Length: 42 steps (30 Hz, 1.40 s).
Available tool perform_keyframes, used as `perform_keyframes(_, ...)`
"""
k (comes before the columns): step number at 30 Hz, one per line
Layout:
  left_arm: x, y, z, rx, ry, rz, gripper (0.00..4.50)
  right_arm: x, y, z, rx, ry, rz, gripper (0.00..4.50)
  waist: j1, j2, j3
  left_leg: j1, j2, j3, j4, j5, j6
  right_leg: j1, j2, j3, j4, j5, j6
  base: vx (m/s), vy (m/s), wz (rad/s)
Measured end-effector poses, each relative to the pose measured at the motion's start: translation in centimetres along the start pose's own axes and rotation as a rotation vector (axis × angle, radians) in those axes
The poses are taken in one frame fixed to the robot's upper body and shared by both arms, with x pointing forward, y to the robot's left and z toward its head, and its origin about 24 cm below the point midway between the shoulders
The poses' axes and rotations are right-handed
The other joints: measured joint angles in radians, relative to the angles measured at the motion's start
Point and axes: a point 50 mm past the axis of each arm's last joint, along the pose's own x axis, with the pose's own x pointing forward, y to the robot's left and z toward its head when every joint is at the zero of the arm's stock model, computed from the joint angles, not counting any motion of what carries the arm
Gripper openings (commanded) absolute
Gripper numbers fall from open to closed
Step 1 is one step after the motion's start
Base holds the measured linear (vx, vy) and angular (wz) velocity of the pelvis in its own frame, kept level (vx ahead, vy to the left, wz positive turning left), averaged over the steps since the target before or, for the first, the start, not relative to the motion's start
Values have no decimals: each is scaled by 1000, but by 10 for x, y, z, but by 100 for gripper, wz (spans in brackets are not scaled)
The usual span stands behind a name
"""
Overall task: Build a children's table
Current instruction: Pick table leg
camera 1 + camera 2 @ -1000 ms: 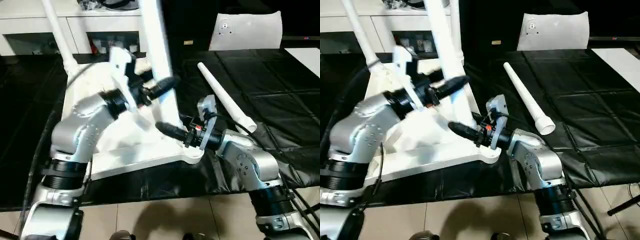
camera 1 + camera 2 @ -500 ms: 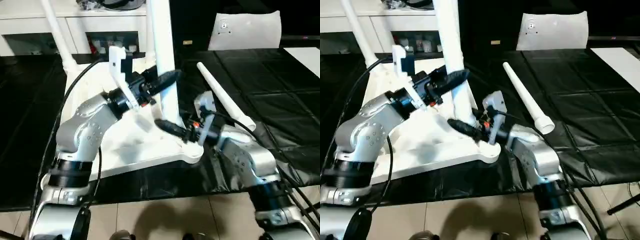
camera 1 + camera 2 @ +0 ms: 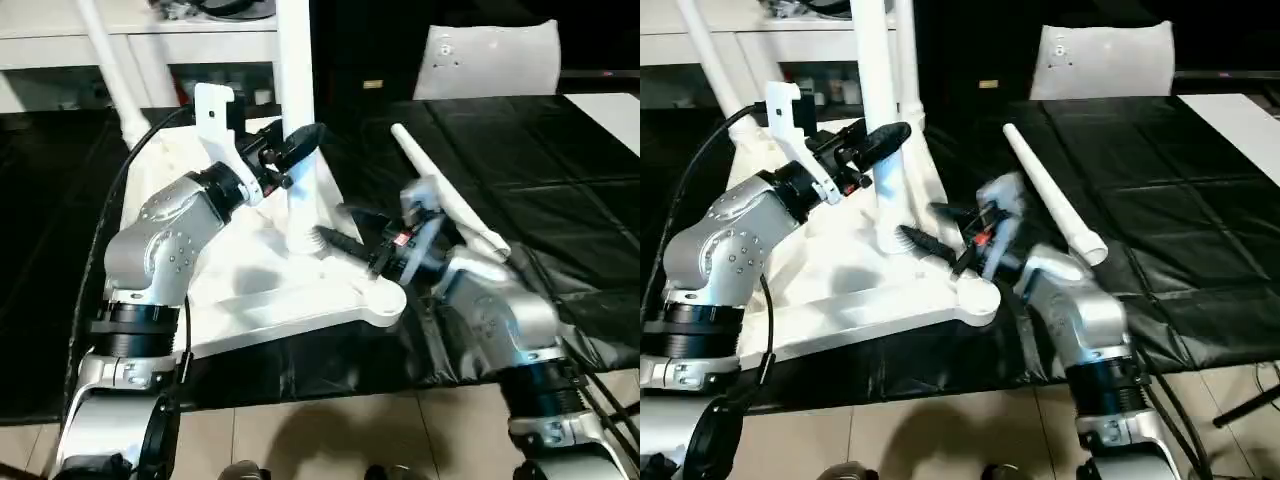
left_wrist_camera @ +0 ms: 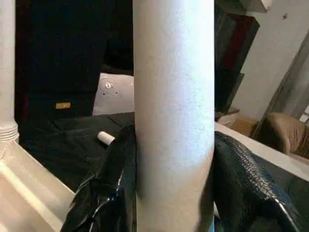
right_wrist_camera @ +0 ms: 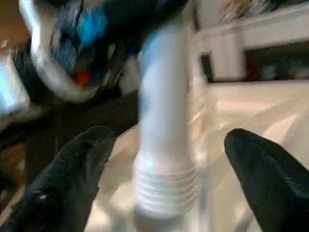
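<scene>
White plastic, the upturned children's table [image 3: 250, 290] is lying on a black cloth [image 3: 560, 200], two legs [image 3: 296, 120] standing upright in it. The left tool [image 4: 169, 159] is clamping a third leg midway. The right tool [image 5: 159, 179] is gaping wide around the leg's ribbed foot, apart from it. A loose leg [image 3: 445, 195] is lying beside, before a white sheet [image 3: 490, 60].

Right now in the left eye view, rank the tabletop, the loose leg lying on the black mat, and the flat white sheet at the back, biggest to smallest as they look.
1. Tabletop, clearly largest.
2. and 3. Loose leg and flat white sheet: the leg is longer, the sheet broader and farther back, so I won't rank them.
</scene>
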Motion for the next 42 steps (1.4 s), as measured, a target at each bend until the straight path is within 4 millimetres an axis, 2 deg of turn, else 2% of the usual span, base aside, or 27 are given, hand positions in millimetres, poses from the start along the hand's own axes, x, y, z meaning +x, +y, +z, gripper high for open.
perform_keyframes(2,2,-1,3,-1,-11,-7,187,1,-4,10,-13,-19,-31,450,1,0,0,0,0,0,0,0,0,0,0,0,0,0,0,0,0,0)
perform_keyframes(8,4,-4,3,-19,-2,-27,187,-5,-17,9,7,73,-86,450,4,0,0,0,0,0,0,0,0,0,0,0,1,0,0,0,0,0)
perform_keyframes(14,4,-6,2,-18,13,-55,187,-4,-13,6,5,122,-13,450,5,0,0,0,0,0,0,0,0,-1,0,0,1,0,0,0,0,0)
perform_keyframes(21,8,-19,2,25,29,-132,187,3,-5,-1,10,176,55,450,7,0,0,0,0,0,0,1,0,-1,0,0,1,0,0,0,0,0)
perform_keyframes(27,14,-38,-1,95,57,-216,186,18,1,6,-7,178,91,450,7,0,0,0,0,0,0,0,0,-1,0,0,1,0,0,0,0,0)
perform_keyframes(34,15,-44,-3,143,84,-251,186,21,2,-1,-10,230,117,378,7,0,0,0,0,0,0,1,0,-1,0,0,2,0,0,0,0,0)
perform_keyframes(37,15,-45,-4,157,92,-258,186,21,3,-1,-10,234,118,365,7,0,0,0,0,0,0,1,0,-1,0,0,2,0,0,0,0,0)
perform_keyframes(41,15,-46,-5,180,108,-268,186,21,3,-3,-6,248,130,314,7,0,0,0,0,0,1,1,0,-1,0,0,2,0,0,0,0,0)
perform_keyframes(42,15,-46,-5,181,109,-270,186,21,2,-3,-6,254,130,314,7,0,0,0,0,0,1,1,0,-1,0,0,3,0,0,0,0,0)
